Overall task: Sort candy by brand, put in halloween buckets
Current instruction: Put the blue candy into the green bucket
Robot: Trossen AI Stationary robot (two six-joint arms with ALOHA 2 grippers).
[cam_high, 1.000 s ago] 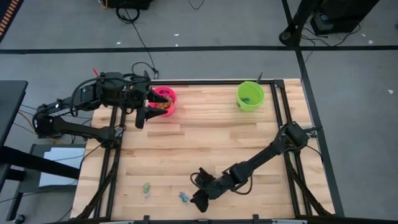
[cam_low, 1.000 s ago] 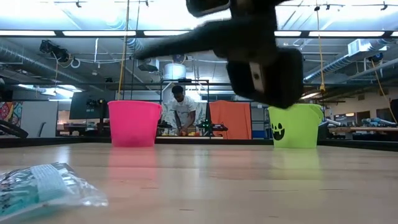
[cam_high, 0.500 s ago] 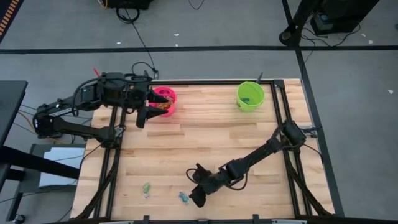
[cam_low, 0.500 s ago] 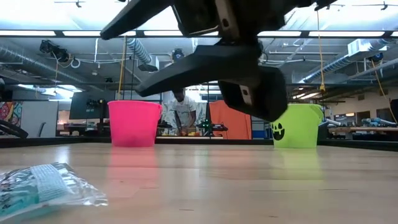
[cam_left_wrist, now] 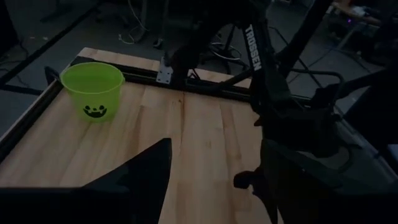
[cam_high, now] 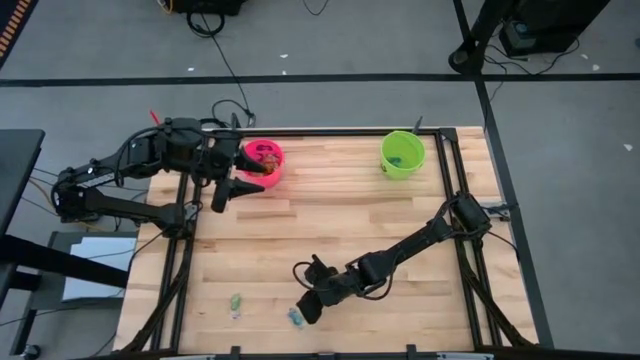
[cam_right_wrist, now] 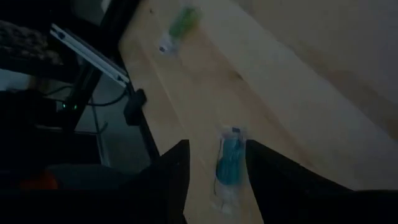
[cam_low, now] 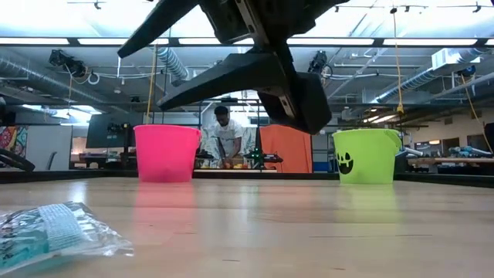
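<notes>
A teal candy (cam_right_wrist: 228,162) lies near the table's front edge, also in the high view (cam_high: 295,317) and the low view (cam_low: 54,232). My right gripper (cam_high: 301,293) hovers open just above and right of it; in its wrist view the two fingers (cam_right_wrist: 169,182) frame the candy without touching. A green candy (cam_high: 236,302) lies farther left. The pink bucket (cam_high: 266,157) at the far left holds orange candy, and the green bucket (cam_high: 402,153) stands at the far right. My left gripper (cam_high: 240,188) hangs open beside the pink bucket.
The table's front edge (cam_high: 330,350) and dark frame rail run close to the teal candy. Bare wood lies between the buckets and the candies. In the room behind, a person (cam_low: 226,139) stands at a bench.
My right gripper has travelled toward the table's left edge, closing on the teal candy while staying open. My left gripper has turned slightly at the wrist beside the pink bucket, uncovering more of its mouth. The candies and buckets have stayed put.
</notes>
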